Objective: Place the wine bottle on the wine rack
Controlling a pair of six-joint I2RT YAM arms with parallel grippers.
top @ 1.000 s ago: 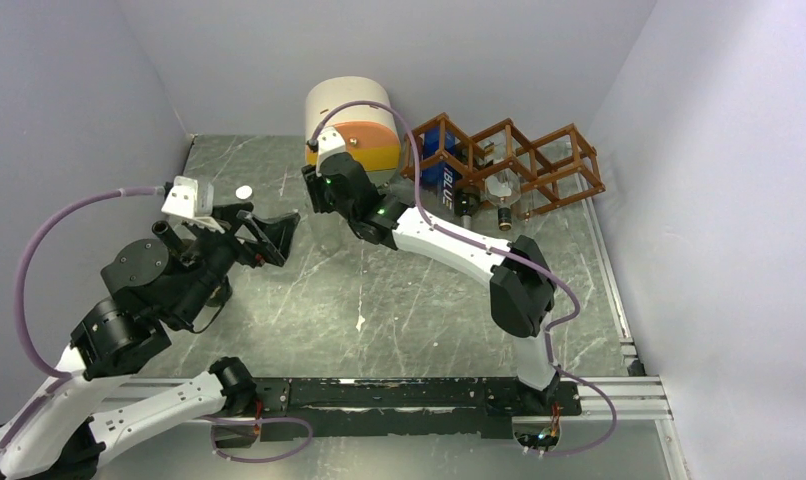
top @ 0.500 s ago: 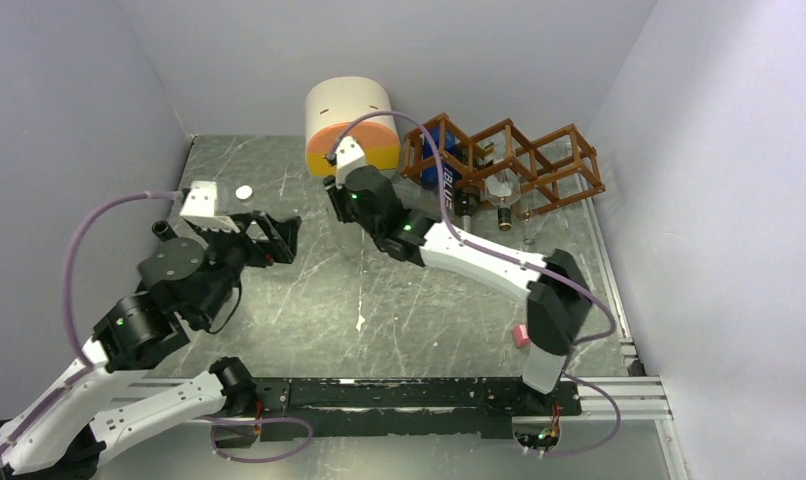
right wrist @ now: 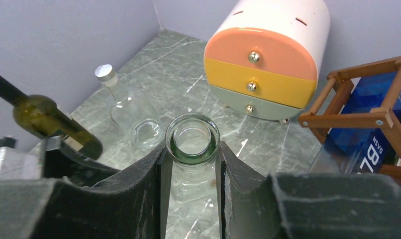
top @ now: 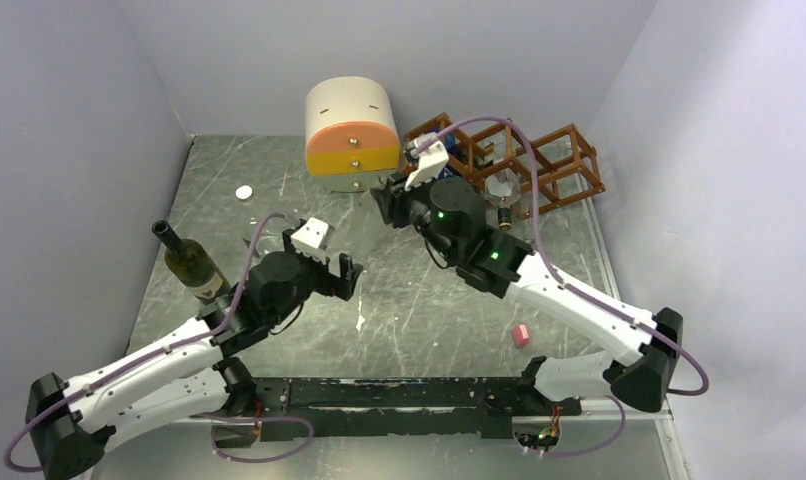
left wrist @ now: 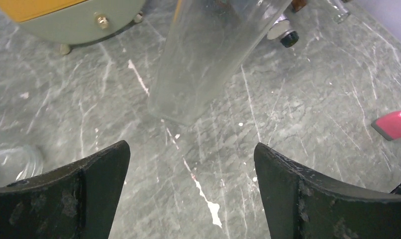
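Your right gripper [right wrist: 192, 167] is clamped on the neck of the wine bottle [left wrist: 208, 55], a clear glass one. 1 finger sits on each side, just under the open mouth. The bottle is upright in front of the cream-and-orange drawer cabinet [top: 351, 125], near the left end of the wine rack [top: 539, 160] and outside its cells. Whether its base touches the marble table [top: 419, 310] cannot be told.

Your left gripper [left wrist: 191, 149] is spread wide and holds nothing. It is well above the table, with the bottle's lower body ahead of it and apart from both fingers.

In the rack, a blue bottle [right wrist: 367, 124] occupies a cell at the left end, and a clear bottle [top: 504, 190] lies in a cell further right.

1 dark green bottle [top: 189, 265] stands near the left wall, with 1 clear capped bottle [right wrist: 126, 112] standing on the table beside it. 1 pink block [top: 521, 335] lies on the table close to the right arm.
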